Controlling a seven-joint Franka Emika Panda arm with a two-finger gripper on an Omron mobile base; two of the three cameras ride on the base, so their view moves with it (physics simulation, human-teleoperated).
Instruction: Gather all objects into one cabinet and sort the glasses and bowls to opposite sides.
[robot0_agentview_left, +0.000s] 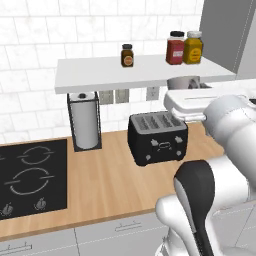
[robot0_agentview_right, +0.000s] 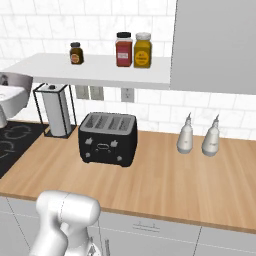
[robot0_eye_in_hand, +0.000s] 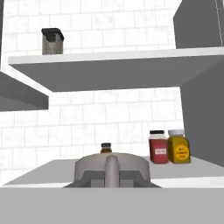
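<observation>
A grey-green ceramic mug (robot0_eye_in_hand: 112, 169) sits directly before the gripper; whether its fingers clasp it cannot be told. Red-filled jar (robot0_eye_in_hand: 158, 147) and yellow-filled jar (robot0_eye_in_hand: 179, 146) stand at the white tiled-back shelf's (robot0_eye_in_hand: 52, 168) right end.

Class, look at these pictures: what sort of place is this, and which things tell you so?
A kitchen, rendered: a black toaster on a wooden counter, a black hob beside it, and spice jars on a tiled-wall shelf.
</observation>
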